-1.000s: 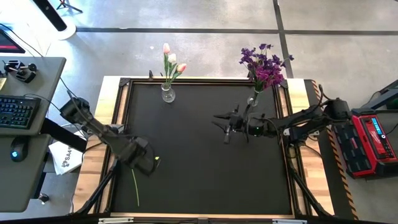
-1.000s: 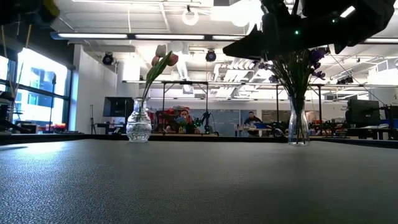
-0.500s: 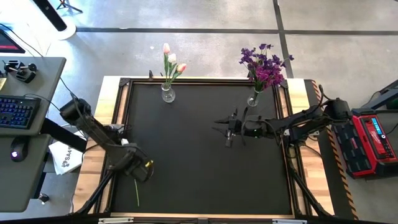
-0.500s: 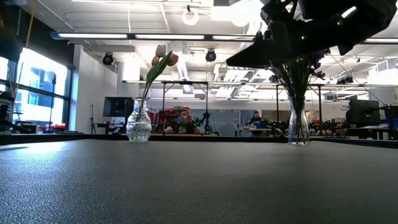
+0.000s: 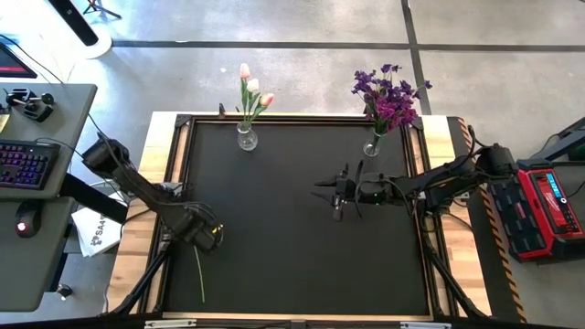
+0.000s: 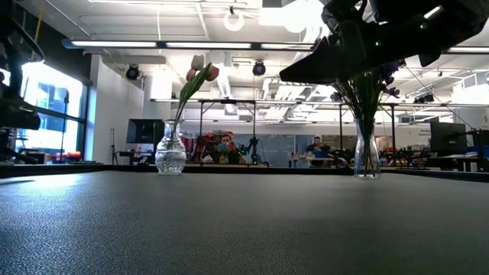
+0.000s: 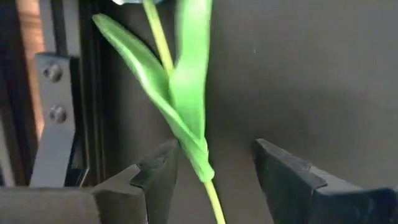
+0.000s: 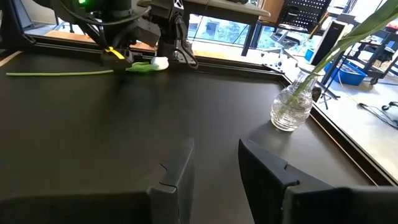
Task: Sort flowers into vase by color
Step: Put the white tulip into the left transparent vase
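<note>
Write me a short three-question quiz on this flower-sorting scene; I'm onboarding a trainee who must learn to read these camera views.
1. True or false: the purple flowers stand in the vase on the table's right side.
2. What lies between the open fingers of the left gripper?
A. a purple bloom
B. a green stem with a leaf
C. nothing
3. Fill in: the tulips stand in the glass vase at the table's far ____ side.

Key:
1. True.
2. B: the loose flower lies flat on the black mat near the left edge; its stem runs between the fingers. The right gripper hovers mid-table, empty.
3. Left.
</note>
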